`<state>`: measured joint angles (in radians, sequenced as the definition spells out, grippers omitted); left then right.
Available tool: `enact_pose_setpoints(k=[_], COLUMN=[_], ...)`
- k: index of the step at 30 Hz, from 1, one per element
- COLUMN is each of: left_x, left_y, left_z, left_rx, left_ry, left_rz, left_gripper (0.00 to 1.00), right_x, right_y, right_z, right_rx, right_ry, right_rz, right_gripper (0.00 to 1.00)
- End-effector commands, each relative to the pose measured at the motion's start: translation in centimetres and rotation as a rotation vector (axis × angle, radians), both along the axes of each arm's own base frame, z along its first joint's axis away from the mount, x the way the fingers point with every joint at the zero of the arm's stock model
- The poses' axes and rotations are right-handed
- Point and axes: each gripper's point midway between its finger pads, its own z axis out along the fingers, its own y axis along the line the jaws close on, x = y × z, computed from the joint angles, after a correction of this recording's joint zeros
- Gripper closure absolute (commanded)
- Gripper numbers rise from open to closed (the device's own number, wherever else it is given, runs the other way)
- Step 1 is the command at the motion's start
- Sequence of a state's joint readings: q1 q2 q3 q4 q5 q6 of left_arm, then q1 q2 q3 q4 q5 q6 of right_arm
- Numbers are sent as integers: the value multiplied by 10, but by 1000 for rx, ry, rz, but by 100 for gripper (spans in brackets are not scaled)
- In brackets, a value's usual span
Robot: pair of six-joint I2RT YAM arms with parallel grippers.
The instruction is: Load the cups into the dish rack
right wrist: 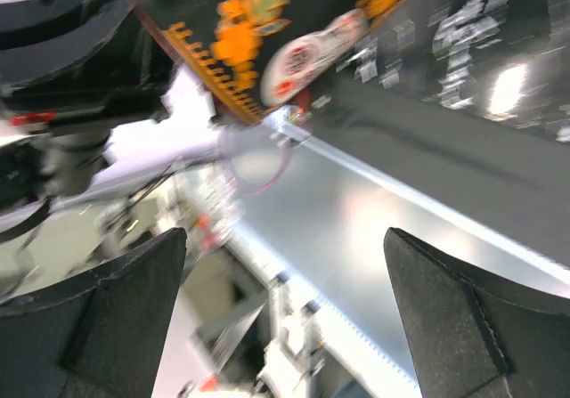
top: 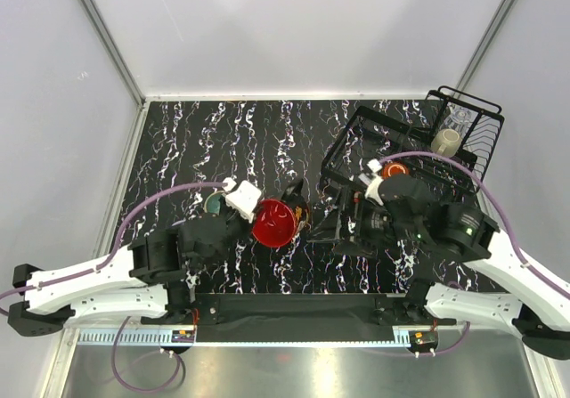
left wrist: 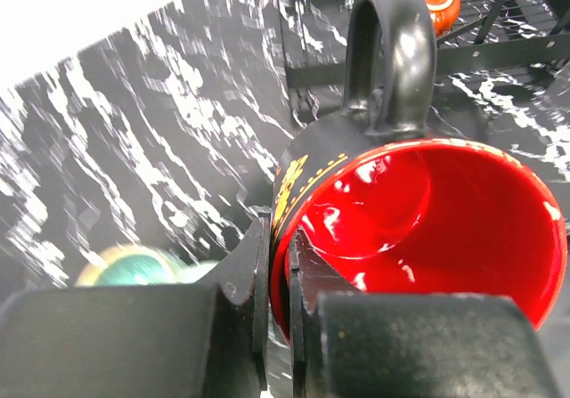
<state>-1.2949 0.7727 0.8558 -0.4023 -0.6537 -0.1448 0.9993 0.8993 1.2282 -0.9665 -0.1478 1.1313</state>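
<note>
The left gripper [left wrist: 278, 273] clamps the rim of the red-inside dark mug [left wrist: 419, 220], left of the dish rack [top: 349, 144]; the right gripper [right wrist: 285, 313], beside the rack, gapes empty.

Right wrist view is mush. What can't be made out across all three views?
- Right wrist: motion blur; dark mug cut off by the top edge, background unreadable.
- Top external: right arm covers part of the orange mug.
- Teal mug: mostly hidden by the left arm from above, blurred in the left wrist view.
</note>
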Motion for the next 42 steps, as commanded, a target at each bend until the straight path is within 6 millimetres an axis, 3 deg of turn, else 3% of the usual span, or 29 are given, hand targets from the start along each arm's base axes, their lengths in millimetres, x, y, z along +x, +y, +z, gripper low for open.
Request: enact_pose_setpoints(k=[1, 6, 12, 16, 21, 24, 28, 39, 42], left_x=[5, 1, -21, -38, -50, -53, -55, -63, -62], left_y=[-8, -5, 10, 13, 18, 16, 19, 41, 39], left_z=[74, 90, 112, 121, 127, 126, 130, 153, 153], left_rx=[-116, -45, -91, -120, -136, -103, -87, -105, -98], left_ry=[-245, -390, -520, -556, -595, -613, -651, -740, -745], left_rz=[-76, -151, -266, -360, -420, -451, -464, -461, -463], left_gripper=[100, 100, 100, 100, 100, 100, 100, 100, 100], right_x=[-17, -28, -34, -28, -16, -10, -5, 3, 7], right_y=[40, 67, 85, 87, 93, 95, 99, 103, 107], right_z=[36, 76, 88, 88, 84, 84, 80, 56, 55], right_rx=[198, 333, 379, 381, 393, 398, 396, 340, 346], right_ry=[102, 210, 329, 359, 420, 457, 504, 573, 585], right_rz=[139, 245, 321, 309, 260, 239, 238, 212, 202], right_gripper=[0, 0, 0, 0, 9, 13, 26, 28, 36])
